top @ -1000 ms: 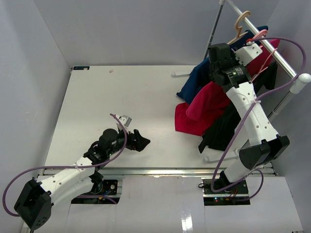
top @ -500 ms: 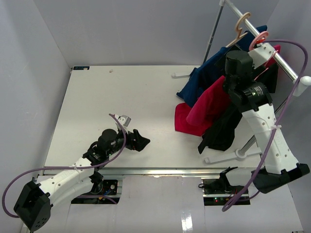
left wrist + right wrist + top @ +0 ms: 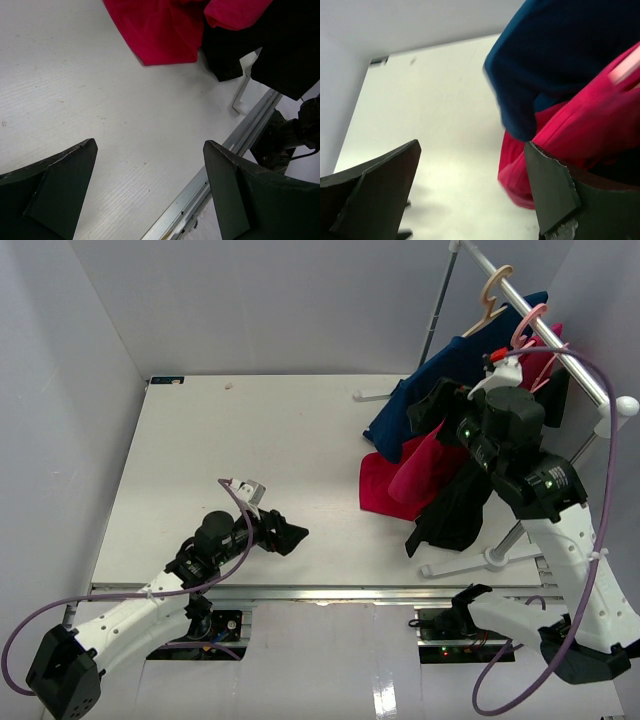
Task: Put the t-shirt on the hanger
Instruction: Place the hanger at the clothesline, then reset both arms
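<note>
The crimson t-shirt hangs from the pale-pink hanger, whose hook sits over the rail at the right. The shirt's lower part lies bunched on the table. It also shows in the left wrist view and the right wrist view. My right gripper is open and empty beside the hanging clothes, with the red cloth by its right finger. My left gripper is open and empty low over the table's near edge, well left of the shirt.
A navy shirt hangs on a beige hanger behind the red one. A black garment hangs in front. The metal rail runs along the right wall. The rack's foot rests on the table.
My right arm has swung back from the rail, and its gripper is now at about the same height, beside the clothes. The left gripper has shifted slightly.
</note>
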Controlling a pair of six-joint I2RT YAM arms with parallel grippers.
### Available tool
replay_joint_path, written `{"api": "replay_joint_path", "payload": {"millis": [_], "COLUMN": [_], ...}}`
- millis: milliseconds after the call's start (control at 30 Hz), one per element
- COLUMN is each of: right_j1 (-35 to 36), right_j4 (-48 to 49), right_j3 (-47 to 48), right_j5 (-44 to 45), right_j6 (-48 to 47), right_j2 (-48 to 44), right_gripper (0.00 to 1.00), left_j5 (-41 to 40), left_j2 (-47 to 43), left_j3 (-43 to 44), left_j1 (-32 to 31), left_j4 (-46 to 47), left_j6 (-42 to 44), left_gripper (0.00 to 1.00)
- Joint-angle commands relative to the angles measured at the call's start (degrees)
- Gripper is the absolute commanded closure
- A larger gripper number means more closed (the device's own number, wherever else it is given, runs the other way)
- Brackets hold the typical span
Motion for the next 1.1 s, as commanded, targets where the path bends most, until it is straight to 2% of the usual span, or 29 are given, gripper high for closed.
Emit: {"api": "replay_joint_path", "payload": {"millis": [0,100,233,300,433,567,667,767,867,900,967,1067], "right_j1": [2.8,5.3,9.6,11.0,12.3,14.3,16.1,20.0,27.8,27.9,37.1,42.9], "right_j4": [8.5,9.0,12.7,15.8,17.1,22.7,25.8,27.7,29.3,30.0,33.6,35.8], "right_j3": [-9.2,-12.5,-20.2,-27.3,-35.8,-45.9,-50.3,-53.3,-54.4,-54.6,-55.6,-55.4], "right_j5": [-13.7,-15.4,-15.3,-15.6,-16.7,-17.8,-17.5,-12.5,-3.4,-3.4,7.7,15.8], "right_j6": [-5.2,-6.6,-7.0,-8.8,-12.9,-14.7,-16.0,-17.3,-17.7,-17.7,-18.1,-18.8], "right_j2": [-6.0,-7.9,-15.2,-18.6,-23.1,-28.1,-29.8,-28.1,-25.6,-25.0,-23.0,-20.2], "right_gripper": [0.1,0.1,0.1,0.1,0.1,0.1,0.1,0.1,0.1,0.1,0.1,0.1], "left_j5": [2.4,1.6,1.7,1.9,2.0,3.1,4.4,4.4,4.1,4.1,2.8,2.4], "left_j2": [-4.2,-6.2,-8.1,-8.7,-9.7,-11.6,-13.1,-14.6,-15.4,-15.4,-15.8,-16.3], "left_j3": [-1.4,-1.9,-2.3,-2.5,-2.5,-3.3,-4.2,-4.4,-4.3,-4.3,-4.1,-3.9], "left_j1": [-0.4,-0.4,-0.4,-0.4,-0.4,-0.4,-0.4,-0.4,-0.4,-0.4,-0.4,-0.3], "left_j4": [3.2,3.1,3.4,3.6,3.9,5.2,6.8,7.2,6.7,6.5,5.5,4.8], "left_j6": [0.9,0.9,0.9,0.9,1.0,0.9,0.7,0.7,0.9,0.9,1.1,1.3], "left_gripper": [0.02,0.02,0.02,0.02,0.02,0.02,0.02,0.02,0.02,0.02,0.02,0.02]}}
